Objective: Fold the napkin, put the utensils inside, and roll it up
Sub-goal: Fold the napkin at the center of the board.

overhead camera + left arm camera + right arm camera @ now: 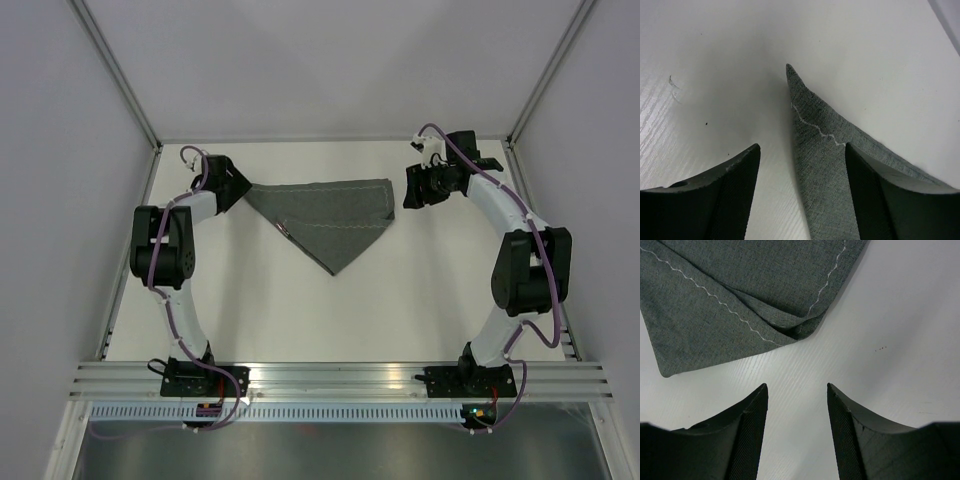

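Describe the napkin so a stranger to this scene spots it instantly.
Start at the white table and look to its far half, between the left arm and the right arm. The napkin lies flat there, folded into a triangle pointing toward the near edge. It is the only dark grey cloth, edged with a pale zigzag stitch.

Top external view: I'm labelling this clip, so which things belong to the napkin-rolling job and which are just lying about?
Job in hand:
- dark grey felt-like cloth napkin with a pale stitched hem, folded roughly into a triangle
- left claw
- right claw

Just there:
- white table
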You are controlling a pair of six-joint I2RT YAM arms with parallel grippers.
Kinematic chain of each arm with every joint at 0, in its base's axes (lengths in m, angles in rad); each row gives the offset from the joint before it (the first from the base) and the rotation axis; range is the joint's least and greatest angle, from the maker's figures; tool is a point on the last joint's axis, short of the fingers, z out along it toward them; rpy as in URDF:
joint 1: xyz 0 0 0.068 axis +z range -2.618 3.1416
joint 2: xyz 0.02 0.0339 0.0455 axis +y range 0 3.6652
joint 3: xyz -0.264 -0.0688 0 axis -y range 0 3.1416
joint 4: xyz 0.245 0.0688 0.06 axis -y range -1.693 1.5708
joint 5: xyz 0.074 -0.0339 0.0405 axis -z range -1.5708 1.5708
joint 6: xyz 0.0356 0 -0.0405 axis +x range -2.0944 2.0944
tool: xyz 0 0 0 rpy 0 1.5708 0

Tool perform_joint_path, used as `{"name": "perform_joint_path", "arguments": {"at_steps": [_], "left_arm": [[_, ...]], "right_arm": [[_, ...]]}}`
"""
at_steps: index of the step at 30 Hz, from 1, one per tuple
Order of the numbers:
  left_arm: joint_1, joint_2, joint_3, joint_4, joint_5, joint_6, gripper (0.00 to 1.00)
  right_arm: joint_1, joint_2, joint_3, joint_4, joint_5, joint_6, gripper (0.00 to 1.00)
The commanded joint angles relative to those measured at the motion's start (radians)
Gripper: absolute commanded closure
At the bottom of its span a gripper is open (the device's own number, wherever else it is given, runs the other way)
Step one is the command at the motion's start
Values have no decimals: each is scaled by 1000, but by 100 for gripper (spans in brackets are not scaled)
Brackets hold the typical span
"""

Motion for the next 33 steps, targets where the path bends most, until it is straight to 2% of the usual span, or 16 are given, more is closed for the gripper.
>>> {"name": "perform_joint_path", "arguments": {"at_steps": [1, 11, 13, 27, 33], "left_arm": [[9, 25, 64, -15, 7, -59, 29], [29, 82, 120, -50, -9, -95, 44], [30, 84, 127, -59, -21, -98, 49], [32, 136, 232, -139, -53, -93, 59], [32, 145, 246, -148, -47, -90, 69]], "right_arm": [[5, 17, -3, 12, 13, -17, 44], [5, 25, -5, 16, 10, -17, 46], [5, 30, -5, 16, 11, -17, 47], [5, 39, 1, 15, 11, -22, 49], [5, 40, 0, 15, 11, -22, 50]]}}
